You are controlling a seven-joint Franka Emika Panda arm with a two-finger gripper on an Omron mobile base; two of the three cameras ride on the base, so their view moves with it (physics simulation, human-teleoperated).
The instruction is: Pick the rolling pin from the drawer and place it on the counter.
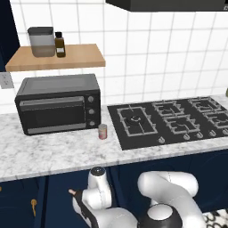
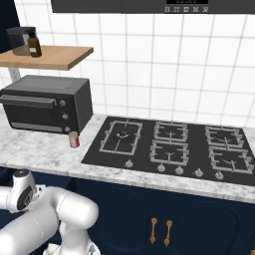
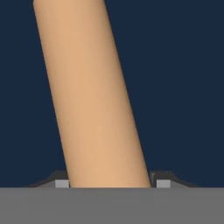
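Note:
The rolling pin (image 3: 94, 96), a light-brown wooden cylinder, runs up the hand view, leaning slightly left, over the navy floor of the drawer (image 3: 183, 87). My gripper (image 3: 109, 183) straddles its near part, one dark fingertip pressed to each side, so the jaws are shut on it. In the left base view the hand (image 1: 84, 207) hangs low below the front edge of the counter (image 1: 44, 153), and a small tan end of the rolling pin (image 1: 71, 192) pokes out to its left. The white-and-grey marbled counter (image 2: 35, 147) stretches above the hand.
A black toaster oven (image 1: 58, 103) and a small red can (image 1: 103, 132) stand on the counter, with a black gas hob (image 1: 171, 121) to the right. A wooden shelf (image 1: 55, 58) carries a jar and a bottle. Navy doors with brass handles (image 2: 160, 231) lie below.

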